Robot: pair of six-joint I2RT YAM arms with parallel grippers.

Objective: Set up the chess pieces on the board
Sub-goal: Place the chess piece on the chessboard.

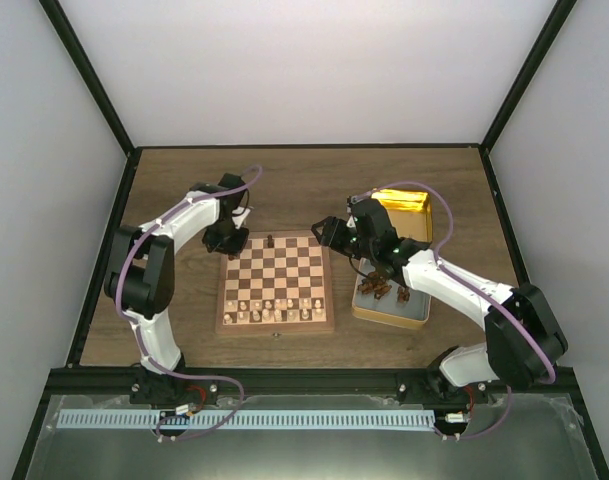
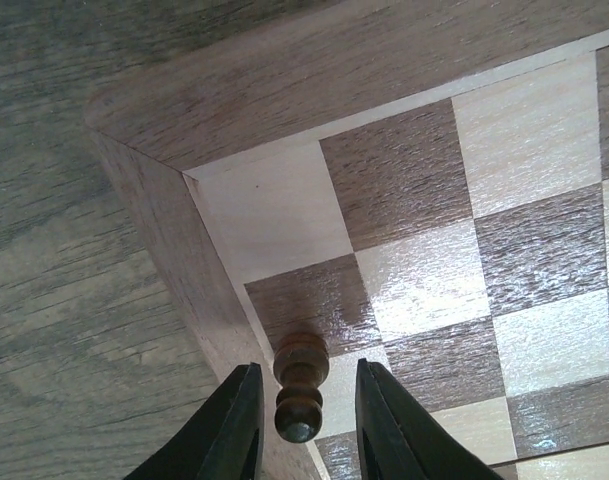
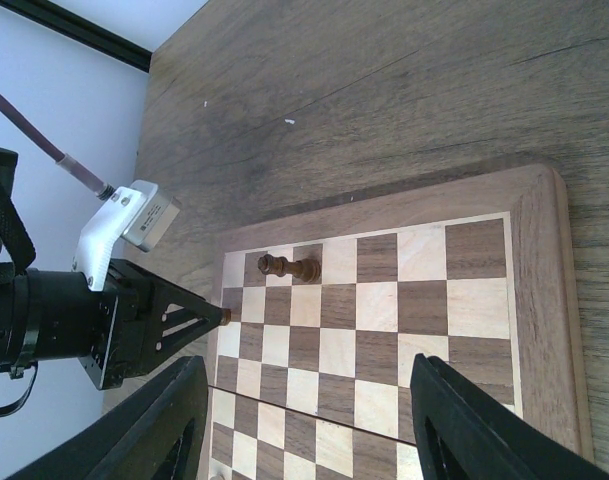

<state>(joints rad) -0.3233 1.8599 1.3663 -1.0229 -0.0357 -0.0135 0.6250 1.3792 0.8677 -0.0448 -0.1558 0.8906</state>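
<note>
A tiny dark brown wooden pawn [image 2: 300, 390] stands upright near the far-left corner of the square checked wooden board [image 2: 284, 110]. It sits directly between the left tool's [image 2: 306, 372] slightly parted jaws, with gaps on either side. The right tool [image 3: 314, 425] gapes wide and empty, farther off.

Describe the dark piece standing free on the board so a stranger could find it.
Find the chessboard in the middle. Along its far edge, opposite the pale pieces, one dark piece stands alone. Unlike the dark pawn between the left fingers, nothing flanks it.
</note>
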